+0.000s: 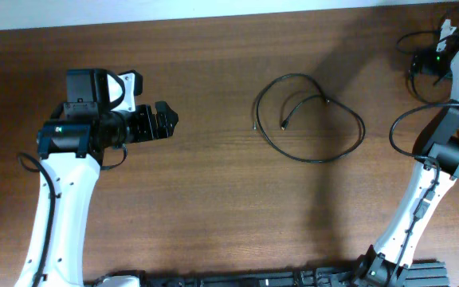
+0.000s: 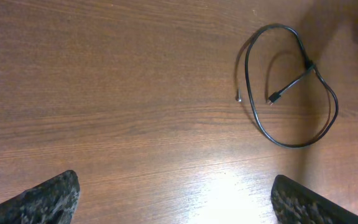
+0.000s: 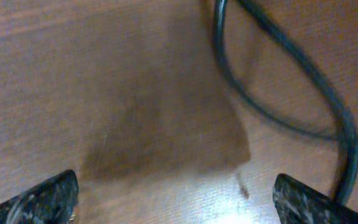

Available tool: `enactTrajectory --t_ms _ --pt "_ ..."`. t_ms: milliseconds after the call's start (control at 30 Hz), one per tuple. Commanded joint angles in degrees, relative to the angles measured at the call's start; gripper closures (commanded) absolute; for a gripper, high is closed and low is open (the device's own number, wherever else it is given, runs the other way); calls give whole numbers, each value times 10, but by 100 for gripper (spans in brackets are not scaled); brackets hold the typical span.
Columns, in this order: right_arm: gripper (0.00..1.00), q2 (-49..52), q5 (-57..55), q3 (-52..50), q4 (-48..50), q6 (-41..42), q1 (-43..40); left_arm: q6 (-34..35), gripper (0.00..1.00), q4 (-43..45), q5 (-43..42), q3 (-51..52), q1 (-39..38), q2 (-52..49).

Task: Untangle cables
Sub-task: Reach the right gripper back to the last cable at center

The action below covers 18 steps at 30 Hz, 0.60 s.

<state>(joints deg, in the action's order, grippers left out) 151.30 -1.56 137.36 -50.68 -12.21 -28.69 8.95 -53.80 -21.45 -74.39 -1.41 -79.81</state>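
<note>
**Desk:** What are the grippers doing over the table (image 1: 213, 215)?

**Photographer:** The left gripper (image 1: 168, 121) is hovering with its fingers (image 2: 48, 199) spread wide and nothing between them. The right gripper (image 3: 179, 202) is standing just as wide in its wrist view, also carrying nothing.

**Desk:** And where is the cable lying?

**Photographer:** The cable (image 1: 326, 98) is lying flat on the wood between the two arms, well apart from the left gripper. It is forming one loose loop that passes over itself at a crossing (image 2: 307, 64). Two small plug ends (image 2: 270, 101) are resting inside the loop and just beside it. Whether it is one cord or two cannot be told.

**Desk:** What is threatening to go wrong?

**Photographer:** A pinch at the crossing would probably be catching both strands and pulling the tangle tighter. The cord is thin and flush with the wood, so the fingers may close on nothing. Dragging a strand rightward risks snagging the right arm's own wiring (image 1: 394, 127).

**Desk:** Is anything standing in the way?

**Photographer:** Nothing is lying between the left gripper and the loop. A blurred dark cord (image 3: 303, 67) is running near the right gripper, but whose it is cannot be told.
</note>
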Motion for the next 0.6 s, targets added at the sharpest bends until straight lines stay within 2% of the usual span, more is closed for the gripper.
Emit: enactTrajectory --t_ms 0,167,200,267,300,400,567 --pt "1 -91 5 3 -45 71 -2 -9 1 1 -2 -7 -2 10" --pt "1 -177 9 3 -145 102 40 -9 1 1 -2 -7 -2 10" --pt "1 -186 9 3 -172 149 52 -9 1 1 -2 -7 -2 10" --pt "1 -191 18 3 -268 327 81 -9 1 1 -2 -7 -2 10" --pt "1 -189 44 1 -306 368 93 -9 1 1 -2 -7 -2 10" --pt "1 -188 151 -23 -360 361 156 -9 1 1 -2 -7 -2 10" --pt "1 -188 144 -82 -360 348 297 -9 1 1 -2 -7 -2 10"
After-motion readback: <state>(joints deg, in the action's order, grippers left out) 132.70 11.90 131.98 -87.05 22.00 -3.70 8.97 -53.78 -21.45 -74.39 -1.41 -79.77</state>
